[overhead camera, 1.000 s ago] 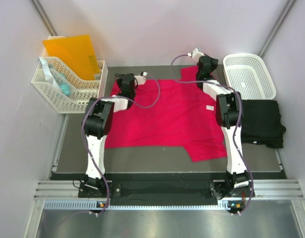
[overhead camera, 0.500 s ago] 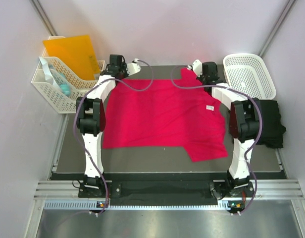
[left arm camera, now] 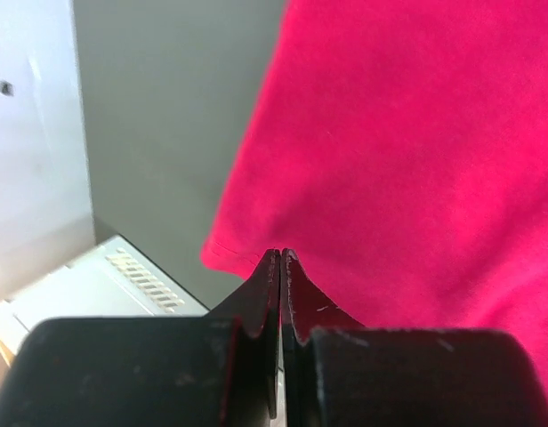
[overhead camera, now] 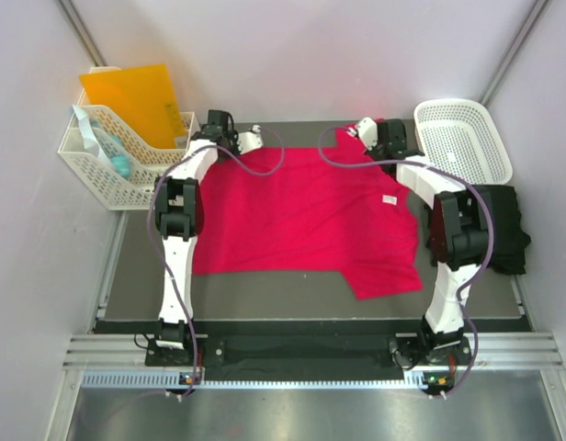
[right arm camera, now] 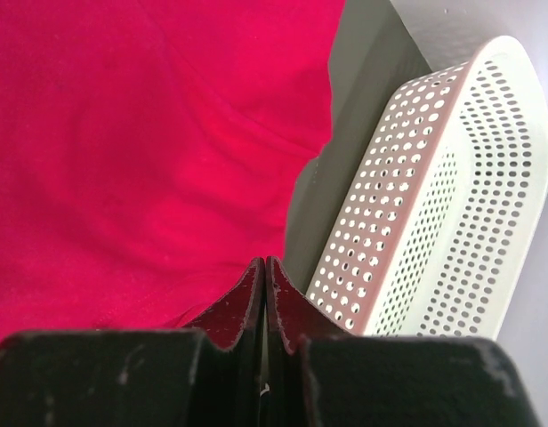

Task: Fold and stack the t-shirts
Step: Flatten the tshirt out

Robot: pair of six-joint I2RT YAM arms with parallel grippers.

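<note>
Dark table mat (overhead camera: 265, 285), red t-shirt (overhead camera: 301, 211) lying flat and unfolded. The left gripper (left arm camera: 280, 255) and right gripper (right arm camera: 263, 262) are both shut near its edge. The black t-shirt (overhead camera: 490, 230) sits to the right of the right gripper, so nothing's stacked yet.

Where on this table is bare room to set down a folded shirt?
Bare mat runs along the near edge below the red t-shirt, and left of it, this side of the white organizer. Right side is crowded: black t-shirt, white basket.
</note>
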